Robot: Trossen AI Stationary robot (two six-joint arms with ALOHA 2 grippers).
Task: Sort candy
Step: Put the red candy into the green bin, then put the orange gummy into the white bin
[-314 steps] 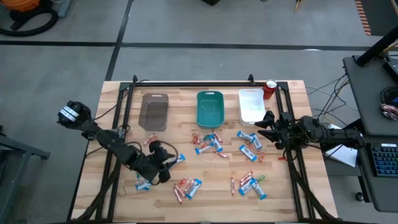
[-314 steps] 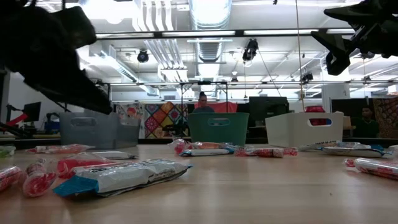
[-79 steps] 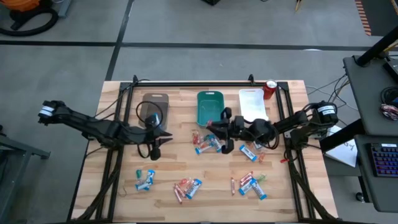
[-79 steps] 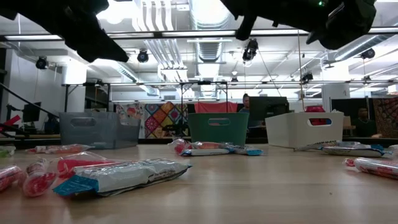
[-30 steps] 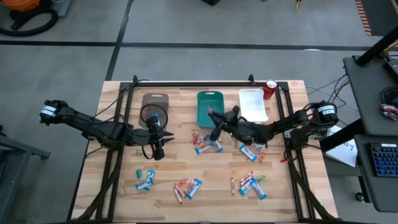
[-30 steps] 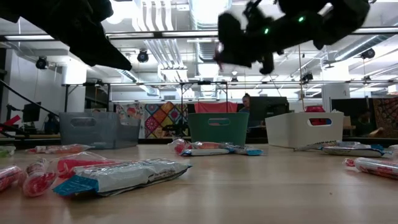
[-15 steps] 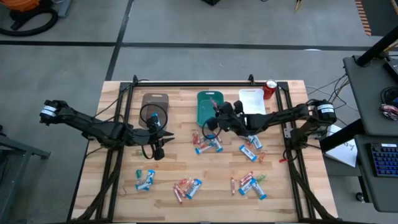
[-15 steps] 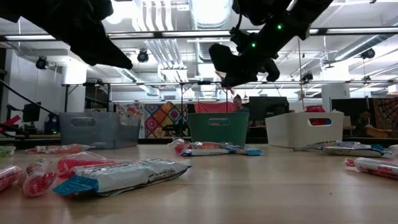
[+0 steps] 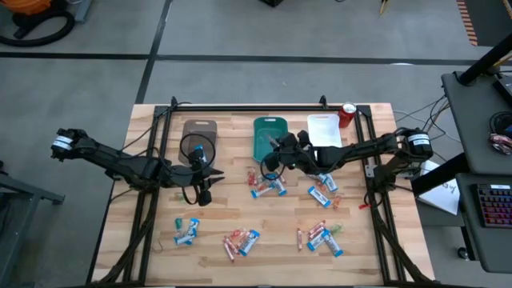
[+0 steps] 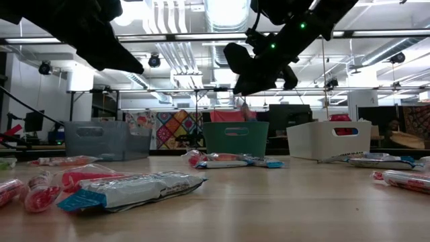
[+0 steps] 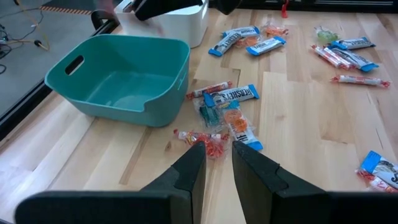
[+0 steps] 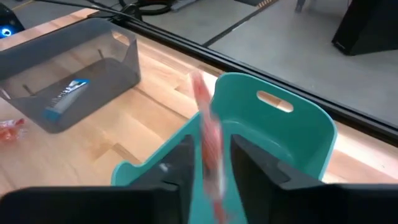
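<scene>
One red candy stick (image 12: 208, 140) slips between my right gripper's (image 12: 209, 163) parting fingers above the teal tray (image 12: 292, 134); drift could bounce it off the rim.

Three trays (image 9: 270, 138) behind the scattered candy (image 9: 269, 187).

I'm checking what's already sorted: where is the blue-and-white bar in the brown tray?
In the right wrist view the blue-and-white bar lies alone on the floor of the brown tray, which stands beside the teal tray.
</scene>
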